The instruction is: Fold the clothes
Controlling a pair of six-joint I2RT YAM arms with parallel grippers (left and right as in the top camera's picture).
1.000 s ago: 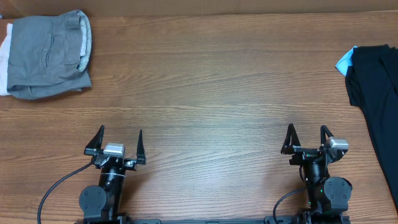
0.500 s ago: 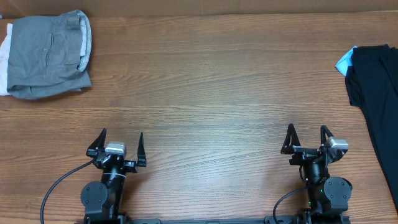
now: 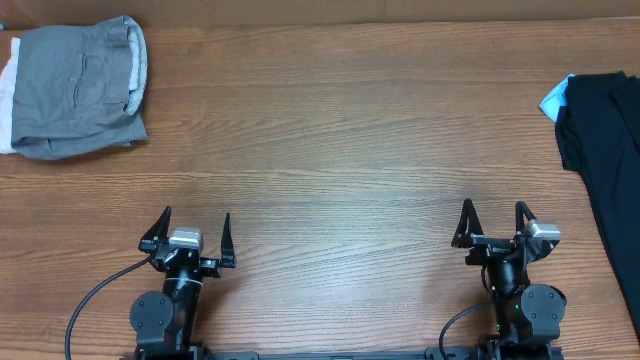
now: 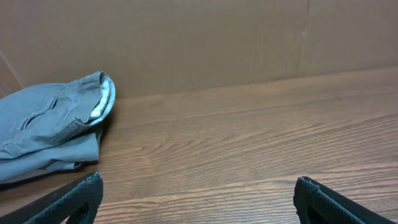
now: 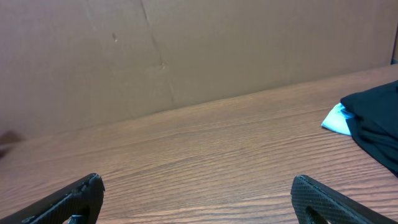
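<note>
The grey shorts (image 3: 78, 88) lie folded in the far left corner of the wooden table, waistband to the right; they also show at the left of the left wrist view (image 4: 46, 127). My left gripper (image 3: 194, 216) is open and empty near the front edge, far from the shorts; its fingertips (image 4: 198, 186) frame bare wood. My right gripper (image 3: 494, 210) is open and empty at the front right, its fingertips (image 5: 198, 183) over bare wood.
A white cloth (image 3: 7, 95) peeks out under the grey shorts at the left edge. A black garment (image 3: 605, 140) lies at the right edge with a light blue piece (image 3: 555, 98) beside it, both in the right wrist view (image 5: 376, 124). A cardboard wall (image 4: 199, 43) backs the table.
</note>
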